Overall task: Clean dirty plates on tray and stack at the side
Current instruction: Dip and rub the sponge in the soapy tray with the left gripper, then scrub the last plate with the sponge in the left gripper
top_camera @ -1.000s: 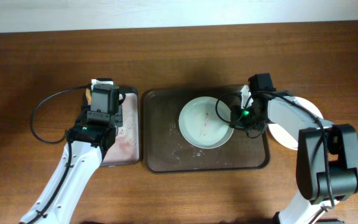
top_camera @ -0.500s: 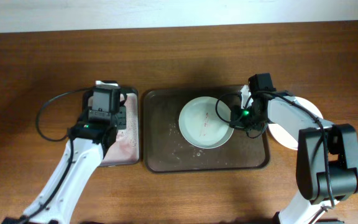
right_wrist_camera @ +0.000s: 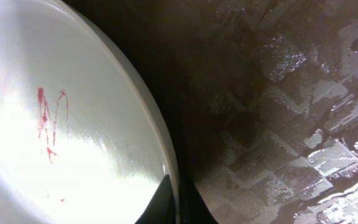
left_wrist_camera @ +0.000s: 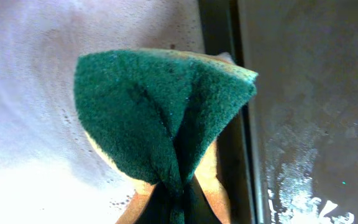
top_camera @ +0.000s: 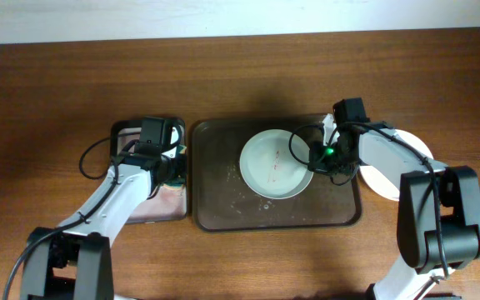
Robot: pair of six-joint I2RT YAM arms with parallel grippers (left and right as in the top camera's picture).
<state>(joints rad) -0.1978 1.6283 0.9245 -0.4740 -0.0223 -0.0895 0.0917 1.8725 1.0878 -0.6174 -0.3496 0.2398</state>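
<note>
Here's the left gripper (left_wrist_camera: 175, 204), clamped tight on a green scouring sponge with a yellow backing (left_wrist_camera: 160, 106). The pad is folded into a peak above the fingertips. We find it over the right edge of the smaller black-rimmed tray with the pale pinkish inside (left_wrist_camera: 30, 68), just beside the rim that meets the large dark brown rounded-corner tray (left_wrist_camera: 316, 93). Whether the sponge actually touches the surface under it, we can't tell from this close-up.

Over on the other side, the right gripper (right_wrist_camera: 174, 202) is closed on the right rim of a round white shallow plate (top_camera: 269, 167), one dark fingertip on each side of the edge. We can see thin reddish streaks (right_wrist_camera: 47, 124) near the plate's centre. The plate sits inside the brown tray, midway along its length and near the far rim. The bare tray floor around it shows a wet, patchy sheen.

Off the tray's right end, a plain white plate (top_camera: 377, 185) lies on the brown wooden table (top_camera: 223, 75), partly covered by the right arm. The two trays sit side by side, their facing rims just apart.
</note>
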